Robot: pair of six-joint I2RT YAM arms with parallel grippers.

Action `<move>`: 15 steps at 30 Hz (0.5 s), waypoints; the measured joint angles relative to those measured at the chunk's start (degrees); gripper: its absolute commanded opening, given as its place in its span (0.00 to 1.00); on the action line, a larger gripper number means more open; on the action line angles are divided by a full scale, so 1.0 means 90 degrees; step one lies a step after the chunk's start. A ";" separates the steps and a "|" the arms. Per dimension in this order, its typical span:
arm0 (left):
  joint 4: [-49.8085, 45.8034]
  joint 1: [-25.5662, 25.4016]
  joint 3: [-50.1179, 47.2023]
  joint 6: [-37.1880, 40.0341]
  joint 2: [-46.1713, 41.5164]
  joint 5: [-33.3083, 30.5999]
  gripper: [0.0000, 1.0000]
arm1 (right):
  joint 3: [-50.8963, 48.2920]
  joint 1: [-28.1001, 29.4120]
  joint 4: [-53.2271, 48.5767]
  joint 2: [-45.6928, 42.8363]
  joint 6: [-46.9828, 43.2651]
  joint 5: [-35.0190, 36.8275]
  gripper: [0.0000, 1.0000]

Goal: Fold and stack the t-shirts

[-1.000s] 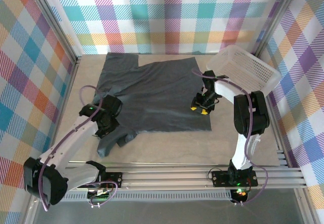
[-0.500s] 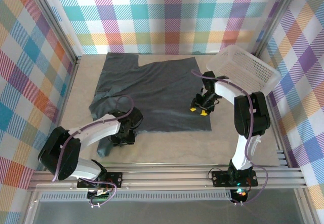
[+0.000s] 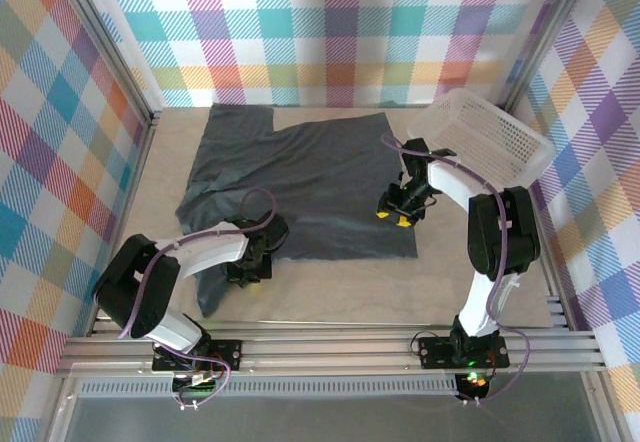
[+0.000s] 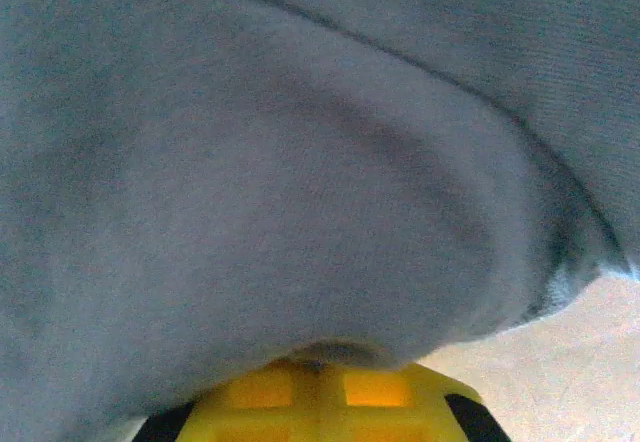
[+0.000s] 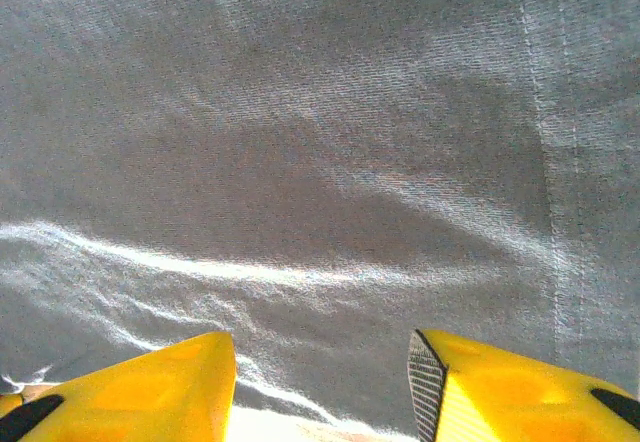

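Note:
A dark slate-grey t-shirt (image 3: pixel 310 182) lies spread over the middle of the table. Its lower-left sleeve (image 3: pixel 212 292) is bunched near the front. My left gripper (image 3: pixel 248 270) sits at that bunched corner. In the left wrist view the yellow jaws (image 4: pixel 320 377) are pressed together, with grey cloth (image 4: pixel 300 162) rising straight out of them. My right gripper (image 3: pixel 392 218) hovers low over the shirt's right side near its hem. In the right wrist view the right gripper (image 5: pixel 322 387) is open, with wrinkled cloth (image 5: pixel 300 112) under the gap and nothing between the fingers.
A white mesh basket (image 3: pixel 495 140) stands tilted at the back right corner, just behind my right arm. Bare beige table (image 3: pixel 340 287) runs along the front below the shirt's hem. Metal frame rails (image 3: pixel 350 347) border the near edge, and checked walls close in the other sides.
My left gripper has swung right and toward the front, and its elbow has moved back and to the right. The right arm has hardly moved.

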 measured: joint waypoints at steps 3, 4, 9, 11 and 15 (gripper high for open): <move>0.0066 0.0019 0.0005 -0.0058 -0.0090 0.0391 0.00 | 0.0000 -0.0002 -0.0022 0.0000 -0.0002 0.0022 0.50; 0.0087 0.0017 0.0005 -0.0083 -0.0114 0.0568 0.00 | 0.0000 -0.0002 -0.0034 0.0000 -0.0002 0.0029 0.50; 0.0085 0.0015 0.0138 -0.0255 -0.0155 0.1732 0.00 | 0.0000 -0.0015 -0.0100 0.0000 -0.0002 0.0146 0.50; 0.0107 0.0012 0.0270 -0.0328 -0.0153 0.2144 0.00 | 0.0000 -0.0024 -0.0114 0.0000 -0.0005 0.0202 0.50; 0.0223 0.0007 0.0602 -0.0471 -0.0063 0.2786 0.00 | 0.0002 -0.0063 -0.0129 0.0002 -0.0010 0.0308 0.50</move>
